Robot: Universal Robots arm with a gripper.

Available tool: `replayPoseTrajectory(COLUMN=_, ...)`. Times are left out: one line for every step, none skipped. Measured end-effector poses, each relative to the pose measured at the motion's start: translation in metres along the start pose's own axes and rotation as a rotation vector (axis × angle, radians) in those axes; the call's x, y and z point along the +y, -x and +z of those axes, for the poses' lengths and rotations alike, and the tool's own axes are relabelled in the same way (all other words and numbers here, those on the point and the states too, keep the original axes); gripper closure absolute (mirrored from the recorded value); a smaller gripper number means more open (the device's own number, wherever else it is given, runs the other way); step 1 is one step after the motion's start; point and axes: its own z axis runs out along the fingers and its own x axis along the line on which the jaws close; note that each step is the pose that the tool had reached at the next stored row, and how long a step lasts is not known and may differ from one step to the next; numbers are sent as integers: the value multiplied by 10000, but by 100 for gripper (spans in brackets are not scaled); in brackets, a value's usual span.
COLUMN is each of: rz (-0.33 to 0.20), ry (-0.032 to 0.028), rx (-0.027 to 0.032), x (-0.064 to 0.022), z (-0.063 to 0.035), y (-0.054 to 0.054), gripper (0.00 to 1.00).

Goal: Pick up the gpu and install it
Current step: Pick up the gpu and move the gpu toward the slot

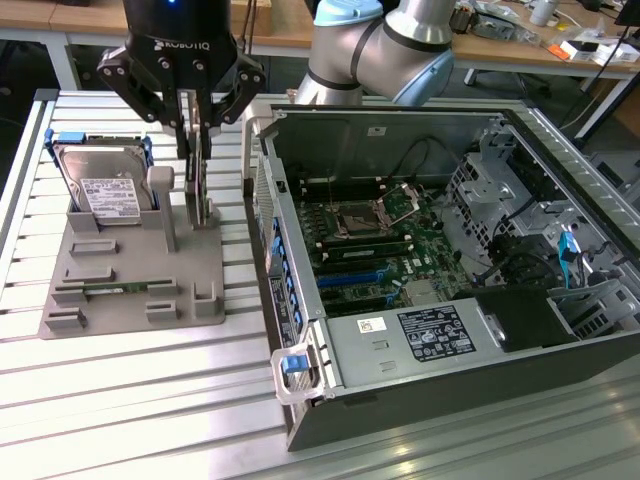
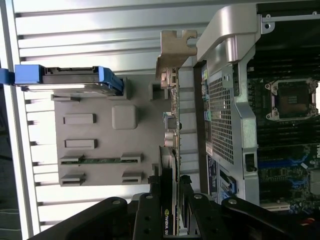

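The gpu (image 1: 204,195) stands on edge in a slot of the grey holder (image 1: 130,305), at the exterior view's left. In the wrist view the gpu (image 2: 172,125) shows edge-on, with its silver bracket (image 2: 175,50) at the far end and the black shroud between the fingers. My gripper (image 1: 197,150) hangs straight above it, its two black fingers (image 2: 150,200) pressed against both faces of the card. The gripper (image 2: 170,185) is shut on the gpu, whose lower edge still sits in the holder.
A silver hard drive (image 1: 105,185) in a blue frame leans at the holder's back. A thin green memory stick (image 1: 115,290) lies in its front. The open computer case (image 1: 300,330) stands just to the exterior view's right, its motherboard (image 1: 400,250) and blue slots (image 1: 355,275) exposed.
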Motion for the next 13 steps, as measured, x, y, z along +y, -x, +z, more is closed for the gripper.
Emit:
replayPoseTrajectory(rz=0, ry=2, rx=-2, x=0, z=-4, y=0, gripper=74)
replayPoseTrajectory(rz=0, ry=0, rx=0, x=0, z=-8, y=0, gripper=74)
replayPoseTrajectory(rz=0, ry=0, rx=-1, x=0, z=-10, y=1, gripper=74)
replayPoseTrajectory(rz=0, ry=-1, rx=0, x=0, z=-12, y=1, gripper=74)
replayPoseTrajectory(rz=0, ry=0, rx=-1, x=0, z=-14, y=0, gripper=74)
replayPoseTrajectory(rz=0, ry=-1, rx=-1, x=0, z=-18, y=1, gripper=74)
replayPoseTrajectory(rz=0, ry=-1, rx=-1, x=0, z=-20, y=1, gripper=74)
replayPoseTrajectory(rz=0, ry=-1, rx=-1, x=0, z=-22, y=1, gripper=74)
replayPoseTrajectory(rz=0, ry=-1, rx=-1, x=0, z=-24, y=1, gripper=74)
replayPoseTrajectory(rz=-1, ry=-2, rx=-1, x=0, z=-26, y=1, gripper=74)
replayPoseTrajectory(rz=0, ry=-3, rx=-1, x=0, z=-30, y=1, gripper=74)
replayPoseTrajectory(rz=0, ry=-3, rx=-1, x=0, z=-32, y=1, gripper=74)
replayPoseTrajectory(rz=0, ry=-3, rx=-2, x=0, z=-32, y=1, gripper=74)
